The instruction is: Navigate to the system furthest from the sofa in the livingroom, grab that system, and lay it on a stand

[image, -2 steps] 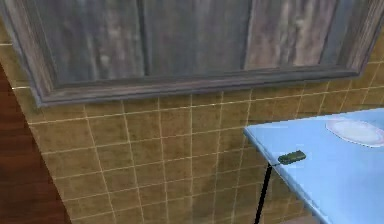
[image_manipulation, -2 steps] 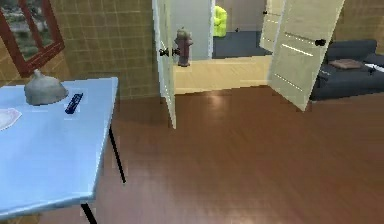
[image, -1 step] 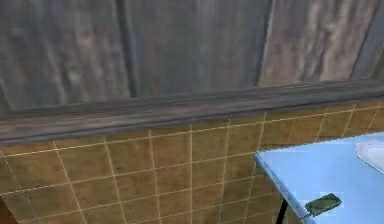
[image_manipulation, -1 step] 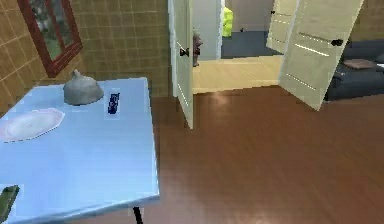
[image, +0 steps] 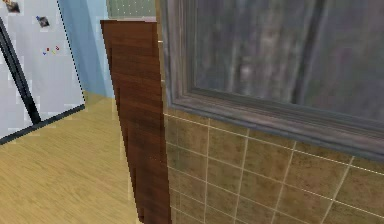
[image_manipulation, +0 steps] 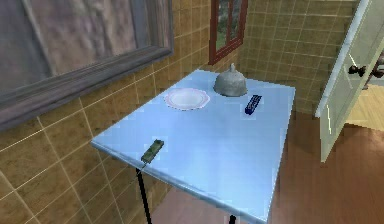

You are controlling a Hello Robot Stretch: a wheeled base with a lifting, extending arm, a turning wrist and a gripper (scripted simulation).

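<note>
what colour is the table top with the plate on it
Light blue. The table shows best in the arm side view.

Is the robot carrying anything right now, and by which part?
It cannot be told from these pictures. The white plate, grey dome-shaped thing and dark bar all rest on the blue table.

You get soft, even light in both views. In the forward view the white fridge (image: pixel 35 60) and wood floor (image: pixel 60 170) are bright, while the window (image: pixel 280 50) pane looks dull grey. The brown panel (image: pixel 140 110) leans only through the lens. In the arm side view the pale blue counter (image_manipulation: pixel 210 140) is evenly lit, with darker shade beneath it. The plate is brightest.
</note>
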